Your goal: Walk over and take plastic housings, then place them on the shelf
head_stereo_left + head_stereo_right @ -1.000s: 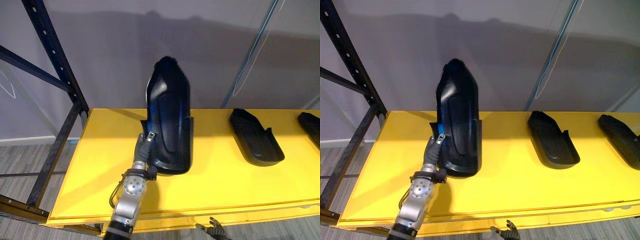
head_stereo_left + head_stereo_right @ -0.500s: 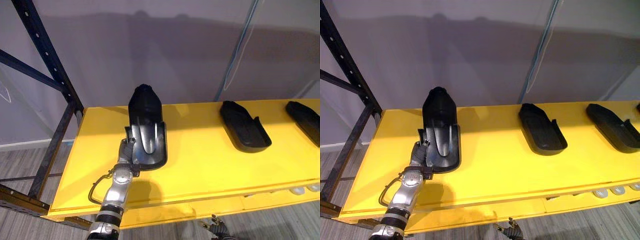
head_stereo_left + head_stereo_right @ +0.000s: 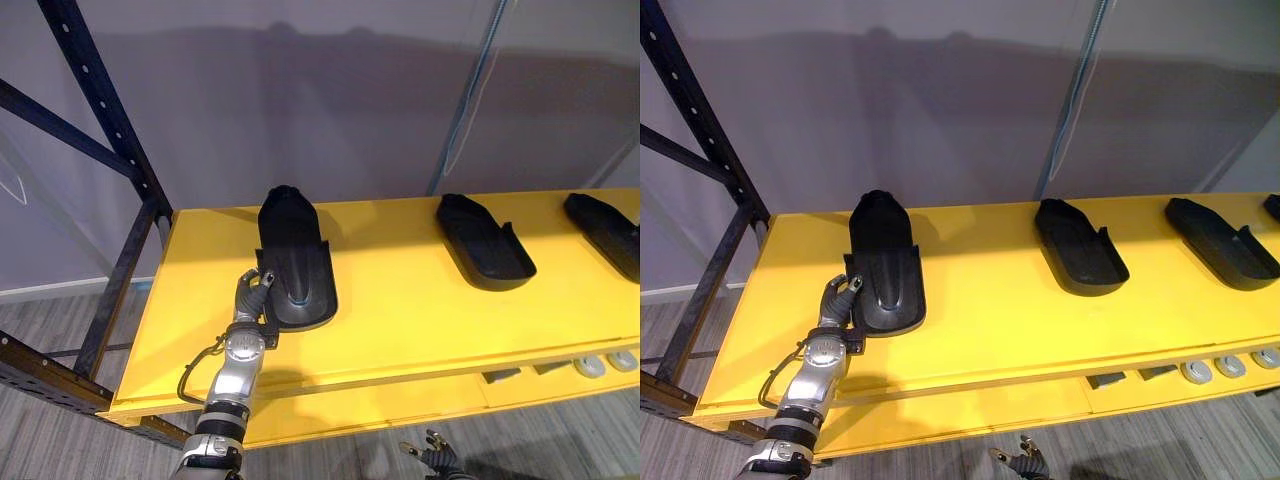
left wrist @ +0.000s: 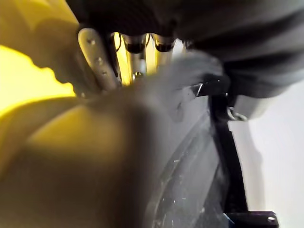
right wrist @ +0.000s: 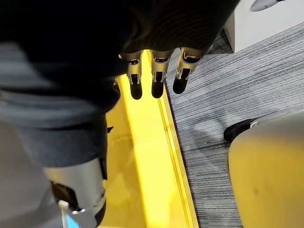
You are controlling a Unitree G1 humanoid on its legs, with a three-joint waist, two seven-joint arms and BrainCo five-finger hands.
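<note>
Shelf: a broad yellow shelf (image 3: 400,320) set against a grey wall, with a dark metal rack post (image 3: 110,130) rising at its left end.
Nearest housing: a black plastic housing (image 3: 295,262) lies flat on the shelf near the left end, its narrow rounded end toward the wall and its wide end toward the front edge.
Left hand: the left hand (image 3: 252,292) is at the near left corner of that housing, fingertips against its rim. The wrist view is too blurred and close to tell whether the fingers clamp the rim or merely touch it.
Other housings: a second black housing (image 3: 484,243) lies further right on the shelf, well apart from the first. A third housing (image 3: 605,222) lies near the right end.
Lower ledge: small pale round parts (image 3: 1210,368) sit on a yellow ledge under the shelf's front edge, toward the right.
Right hand: the right hand (image 5: 154,78) hangs low in front of the shelf edge, over grey plank floor (image 5: 228,95), its fingers straight and relaxed, holding nothing.
</note>
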